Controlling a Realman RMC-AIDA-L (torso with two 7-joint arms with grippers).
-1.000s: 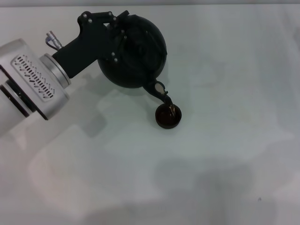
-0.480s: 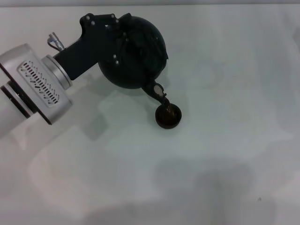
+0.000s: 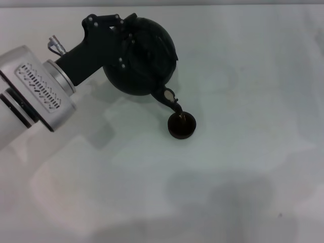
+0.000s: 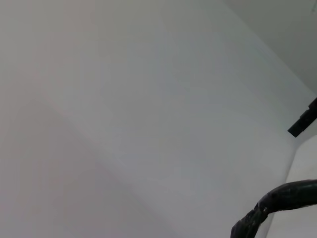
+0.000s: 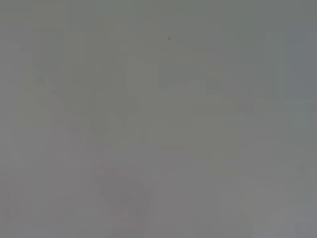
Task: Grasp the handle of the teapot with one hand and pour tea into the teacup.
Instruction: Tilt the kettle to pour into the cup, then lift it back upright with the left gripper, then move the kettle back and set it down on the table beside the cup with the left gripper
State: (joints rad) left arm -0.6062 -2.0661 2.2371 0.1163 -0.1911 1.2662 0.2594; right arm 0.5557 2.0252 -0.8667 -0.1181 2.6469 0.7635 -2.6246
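Head view | left end effector [image 3: 123, 43] clamps handle [image 3: 132, 31] | teapot [image 3: 144, 58] tilted, spout over teacup [image 3: 181, 125] | white table [image 3: 243, 152]

Teapot [image 3: 144, 58] matte black; teacup [image 3: 181, 126] dark brown; table [image 3: 243, 152] white

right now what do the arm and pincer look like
Only the left arm shows: a bulky silver-grey wrist housing with a slotted vent panel and dark side bands. A ringed silver collar joins it to the matte black left pincer, angular and dotted with small silver screws. A small metal fitting sticks out near the collar. No right arm is in view.
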